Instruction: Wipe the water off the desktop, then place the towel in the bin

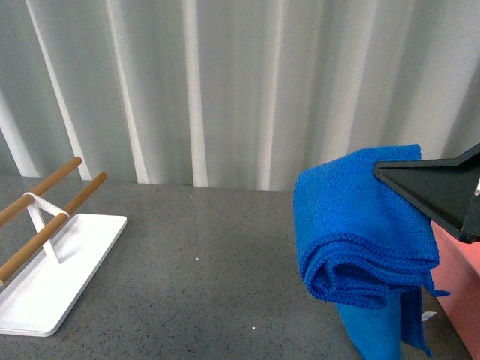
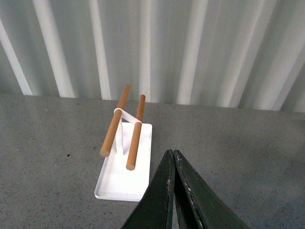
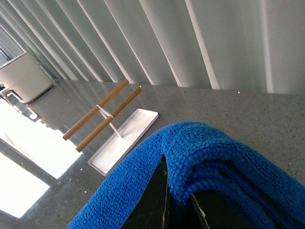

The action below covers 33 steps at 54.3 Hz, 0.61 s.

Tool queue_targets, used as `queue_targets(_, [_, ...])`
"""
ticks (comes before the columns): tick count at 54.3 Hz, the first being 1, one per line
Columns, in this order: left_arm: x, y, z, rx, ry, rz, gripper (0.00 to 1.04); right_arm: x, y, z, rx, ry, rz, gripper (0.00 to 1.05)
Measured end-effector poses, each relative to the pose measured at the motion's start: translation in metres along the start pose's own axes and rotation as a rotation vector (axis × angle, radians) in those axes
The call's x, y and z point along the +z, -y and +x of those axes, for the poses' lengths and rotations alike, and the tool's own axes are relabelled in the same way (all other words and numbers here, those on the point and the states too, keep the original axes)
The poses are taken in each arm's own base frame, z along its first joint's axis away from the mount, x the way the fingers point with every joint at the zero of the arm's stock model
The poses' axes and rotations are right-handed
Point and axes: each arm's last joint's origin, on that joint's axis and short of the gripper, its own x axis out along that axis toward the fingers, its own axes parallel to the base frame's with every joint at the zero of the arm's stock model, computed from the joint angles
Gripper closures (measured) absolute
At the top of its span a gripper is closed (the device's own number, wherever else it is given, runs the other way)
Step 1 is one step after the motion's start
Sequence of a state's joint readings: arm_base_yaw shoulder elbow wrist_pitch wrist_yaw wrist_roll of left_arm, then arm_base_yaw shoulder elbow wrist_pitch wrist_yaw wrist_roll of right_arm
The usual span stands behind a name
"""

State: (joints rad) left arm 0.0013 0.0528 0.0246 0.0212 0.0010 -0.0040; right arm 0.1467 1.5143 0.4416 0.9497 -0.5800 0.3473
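My right gripper [image 1: 382, 171] is shut on the bright blue towel [image 1: 360, 240] and holds it in the air over the right side of the dark grey desktop [image 1: 202, 262]. The towel hangs in folds, one end trailing down. In the right wrist view the towel [image 3: 200, 157] drapes over the gripper [image 3: 177, 193]. The salmon-pink bin [image 1: 461, 285] shows at the right edge, mostly hidden behind the towel and gripper. My left gripper [image 2: 172, 153] is shut and empty above the desktop [image 2: 248, 157], near the white tray. No water shows on the desktop.
A flat white tray [image 1: 82, 247] with two wooden rods [image 1: 52, 217] stands at the left; it also shows in the left wrist view [image 2: 109, 186] and the right wrist view [image 3: 128, 131]. A white ribbed wall [image 1: 225, 82] runs along the back.
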Motion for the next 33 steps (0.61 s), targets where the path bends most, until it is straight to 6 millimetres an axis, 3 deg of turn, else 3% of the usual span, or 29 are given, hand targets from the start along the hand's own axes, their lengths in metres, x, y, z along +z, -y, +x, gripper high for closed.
queue_targets(12, [0.002, 0.000, -0.003, 0.000, 0.029, 0.000, 1.01, 0.003, 0.004, 0.008, -0.011, -0.004, 0.001, 1.01])
queue_targets(20, [0.002, 0.000, -0.003, 0.000, 0.029, -0.001, 1.01, 0.000, 0.020, 0.028, -0.200, -0.066, 0.024, 1.01])
queue_targets(27, [0.002, 0.000, -0.003, 0.000, 0.029, 0.000, 0.81, -0.019, 0.042, 0.055, -0.454, -0.204, 0.080, 1.01])
queue_targets(33, [0.002, 0.000, -0.003, 0.000, 0.029, 0.000, 0.61, -0.041, 0.052, 0.071, -0.543, -0.320, 0.117, 1.01])
